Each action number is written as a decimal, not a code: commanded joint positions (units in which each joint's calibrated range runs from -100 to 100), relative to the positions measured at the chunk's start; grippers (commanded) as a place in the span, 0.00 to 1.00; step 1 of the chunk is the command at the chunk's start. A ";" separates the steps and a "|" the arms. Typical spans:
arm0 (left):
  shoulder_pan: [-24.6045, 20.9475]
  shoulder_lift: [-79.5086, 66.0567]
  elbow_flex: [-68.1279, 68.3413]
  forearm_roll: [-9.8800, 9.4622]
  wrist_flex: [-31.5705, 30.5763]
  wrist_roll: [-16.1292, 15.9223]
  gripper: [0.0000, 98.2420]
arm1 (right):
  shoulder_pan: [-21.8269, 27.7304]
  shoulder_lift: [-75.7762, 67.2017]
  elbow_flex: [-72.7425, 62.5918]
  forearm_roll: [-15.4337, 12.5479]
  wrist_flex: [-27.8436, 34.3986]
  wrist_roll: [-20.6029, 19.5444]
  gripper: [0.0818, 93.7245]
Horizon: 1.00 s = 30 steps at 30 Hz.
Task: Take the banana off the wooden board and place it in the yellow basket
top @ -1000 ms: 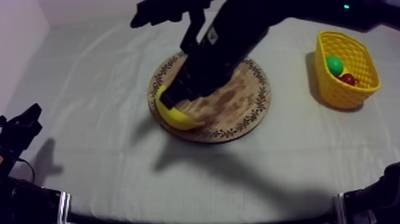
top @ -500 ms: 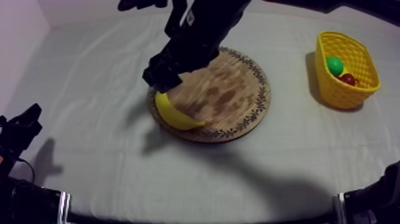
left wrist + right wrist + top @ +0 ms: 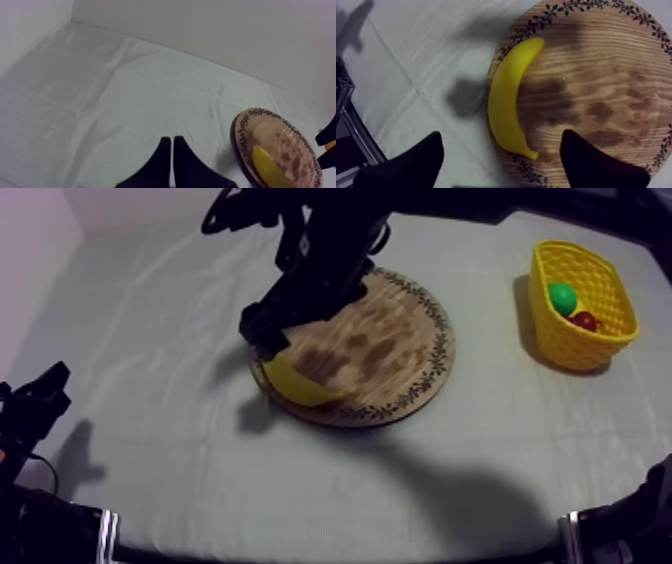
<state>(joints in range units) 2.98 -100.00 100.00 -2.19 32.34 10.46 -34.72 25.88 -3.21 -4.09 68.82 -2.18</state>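
The yellow banana (image 3: 300, 384) lies along the left rim of the round wooden board (image 3: 400, 338). My right gripper (image 3: 264, 336) hangs over the banana's far end and hides part of it. In the right wrist view the banana (image 3: 508, 100) lies on the board (image 3: 601, 75), and my right gripper (image 3: 503, 162) is open, one finger (image 3: 418, 160) on each side of the fruit, well apart from it. The yellow basket (image 3: 585, 303) stands at the far right. My left gripper (image 3: 173, 152) is shut on nothing and rests low at the left (image 3: 35, 403).
A green fruit (image 3: 562, 296) and a small red fruit (image 3: 584, 320) lie in the basket. From the left wrist view the board (image 3: 287, 137) and banana (image 3: 267, 165) lie ahead over bare cloth, with the right arm's fingers (image 3: 327, 145) beside them.
My right gripper has gone from shut to wide open and shifted toward the board's left rim, over the banana. The banana and my left arm have stayed put.
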 commanded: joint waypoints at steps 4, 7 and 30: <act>0.02 0.00 0.00 0.02 0.00 0.02 0.00 | -0.34 4.94 -1.31 0.17 -0.58 -0.35 0.80; 0.02 0.00 0.00 0.02 0.00 0.02 0.00 | -0.52 7.56 -2.22 0.38 -1.06 -0.63 0.78; 0.02 0.00 0.00 0.02 0.00 0.02 0.00 | -0.59 15.97 -6.50 0.84 -1.73 -0.56 0.47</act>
<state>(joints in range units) 2.98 -100.00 100.00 -2.19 32.34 10.46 -35.25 41.76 -9.69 -3.14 66.71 -2.84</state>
